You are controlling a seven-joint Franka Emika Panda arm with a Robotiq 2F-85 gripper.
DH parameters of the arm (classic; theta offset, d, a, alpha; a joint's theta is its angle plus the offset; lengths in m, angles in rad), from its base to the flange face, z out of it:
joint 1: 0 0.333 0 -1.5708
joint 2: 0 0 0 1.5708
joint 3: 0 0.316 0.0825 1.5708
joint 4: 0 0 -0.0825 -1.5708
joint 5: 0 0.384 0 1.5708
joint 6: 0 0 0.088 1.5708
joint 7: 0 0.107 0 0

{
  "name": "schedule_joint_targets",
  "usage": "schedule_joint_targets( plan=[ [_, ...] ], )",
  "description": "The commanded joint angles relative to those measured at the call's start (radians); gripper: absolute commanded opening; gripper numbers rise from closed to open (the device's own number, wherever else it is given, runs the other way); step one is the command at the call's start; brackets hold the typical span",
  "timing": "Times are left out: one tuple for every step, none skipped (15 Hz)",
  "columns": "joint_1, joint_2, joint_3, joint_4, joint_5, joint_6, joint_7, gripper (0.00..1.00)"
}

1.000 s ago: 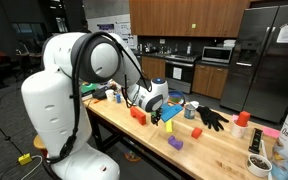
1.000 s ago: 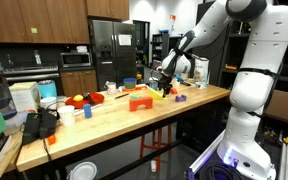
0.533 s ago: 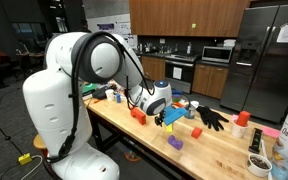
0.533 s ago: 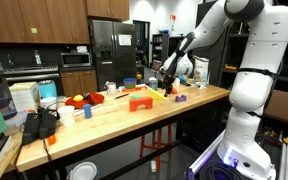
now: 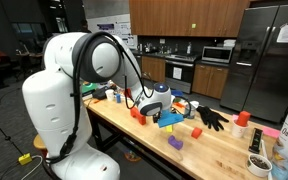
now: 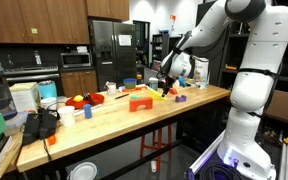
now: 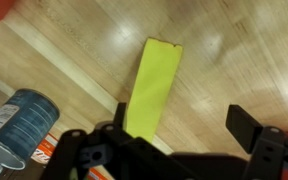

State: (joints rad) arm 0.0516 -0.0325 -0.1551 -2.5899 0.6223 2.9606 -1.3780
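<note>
My gripper [image 7: 182, 122] is open above the wooden table [image 7: 234, 60]. A flat yellow-green block [image 7: 152, 85] lies on the wood; its near end reaches my left finger [image 7: 120, 113], and the rest of the gap is bare wood. The right finger [image 7: 246, 125] stands well apart from the block. In both exterior views the gripper [image 5: 162, 116] [image 6: 165, 88] hangs low over the table beside the small yellow block [image 5: 168, 127]. Nothing is held.
A blue-labelled can [image 7: 14, 115] stands left of the gripper. An orange block [image 5: 137, 114], a red block [image 5: 196, 132], a purple block [image 5: 176, 143] and a black glove [image 5: 211, 117] lie nearby. A larger orange block [image 6: 140, 102] sits mid-table.
The wrist has kept about the same place and height over the table in an exterior view. The jaws stay open and the blocks have not moved.
</note>
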Motion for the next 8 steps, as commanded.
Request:
schedule_joint_targets(
  plan=[
    [0.020,0.010,0.007,0.016,0.116,0.009,-0.022,1.00],
    [0.020,0.019,0.007,0.017,0.118,0.022,-0.006,1.00],
    [0.023,0.022,0.007,0.018,0.132,0.027,-0.009,1.00],
    [0.024,0.022,0.008,0.020,0.143,0.028,-0.014,1.00],
    [0.025,0.022,0.009,0.022,0.153,0.027,-0.019,1.00],
    [0.024,0.025,0.010,0.022,0.150,0.032,-0.014,1.00],
    [0.024,0.029,0.010,0.024,0.152,0.037,-0.013,1.00],
    [0.025,0.032,0.011,0.026,0.158,0.042,-0.014,1.00]
  ],
)
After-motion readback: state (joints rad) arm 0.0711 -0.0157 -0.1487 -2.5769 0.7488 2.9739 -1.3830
